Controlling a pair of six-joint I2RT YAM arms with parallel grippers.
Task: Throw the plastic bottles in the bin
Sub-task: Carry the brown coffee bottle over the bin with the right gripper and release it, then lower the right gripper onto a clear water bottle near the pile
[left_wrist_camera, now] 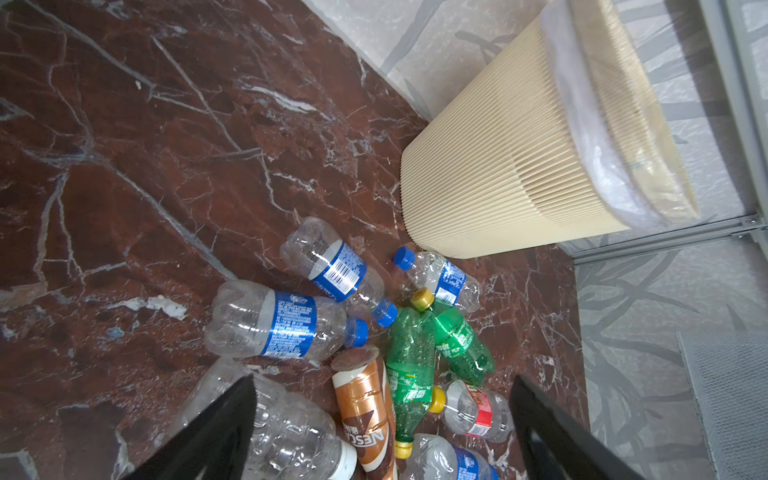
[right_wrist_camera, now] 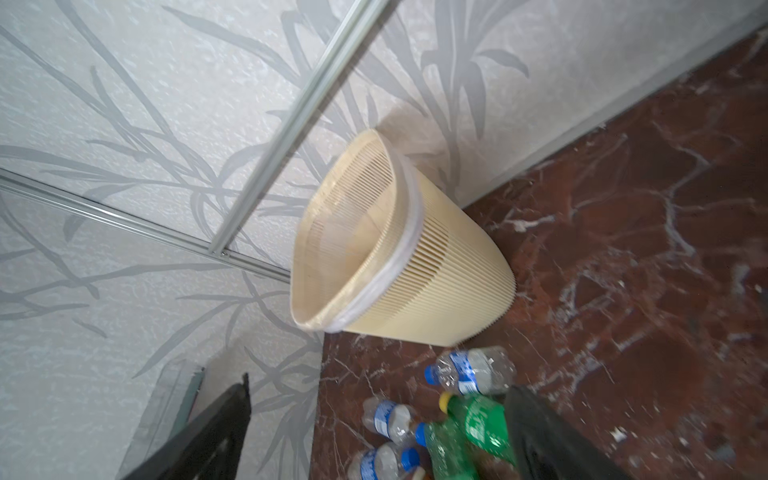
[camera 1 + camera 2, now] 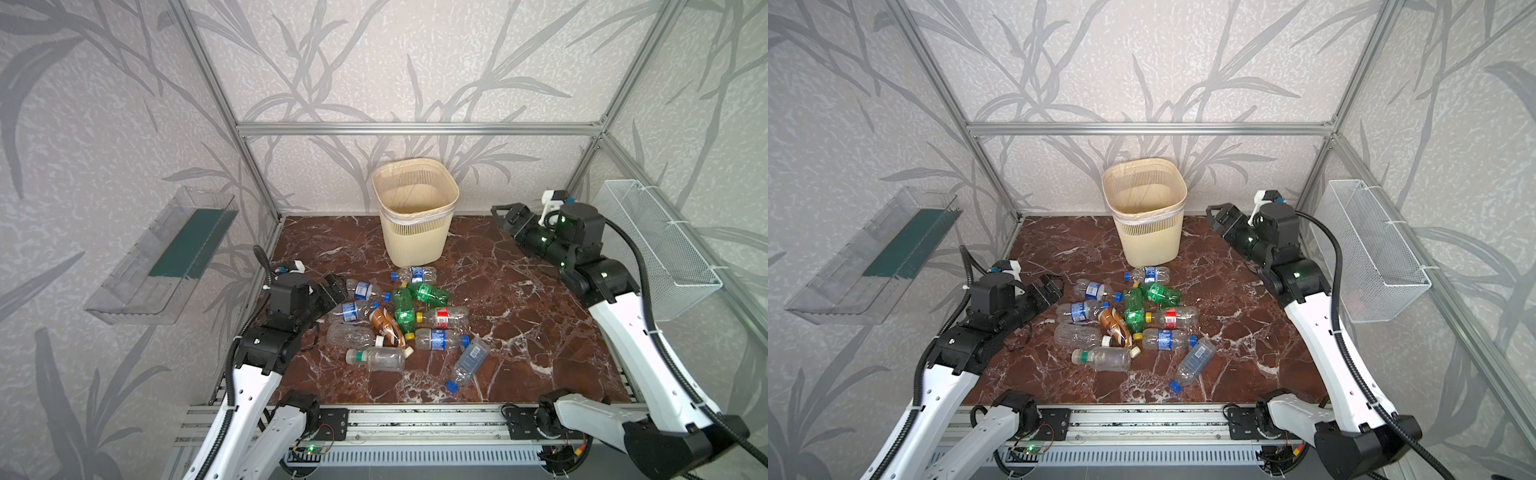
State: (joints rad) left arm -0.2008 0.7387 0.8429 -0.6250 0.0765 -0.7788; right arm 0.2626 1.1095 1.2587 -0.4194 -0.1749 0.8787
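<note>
Jaws on my left arm [image 3: 249,395] are standing wide apart and holding nothing. They are hanging well above the worktop at the left edge of the heap, apart from the clear tray [image 3: 166,253] on the left wall. The plastic bottles [image 3: 404,309] are lying in the middle of the worktop [image 3: 519,316], about eleven of them, some crossing over each other. The clear bottle with a blue label [image 3: 360,289] is lying closest to the left jaws, so I am going for that one first. I am planning to squeeze it across its fat middle, not the cap, and softly, because thin plastic could squash and pop out. The bin [image 3: 415,232] is standing upright at the back, behind the heap, with one bottle [image 3: 417,274] just beside its foot. It is tall, so I am planning to lift right over the rim before letting go. I am not seeing any bottle inside it. Past the bin, the right jaws on my right arm [image 3: 623,332] are spread wide too, empty and raised off the worktop. The wire basket [image 3: 660,245] on the right wall is not for bottles.
</note>
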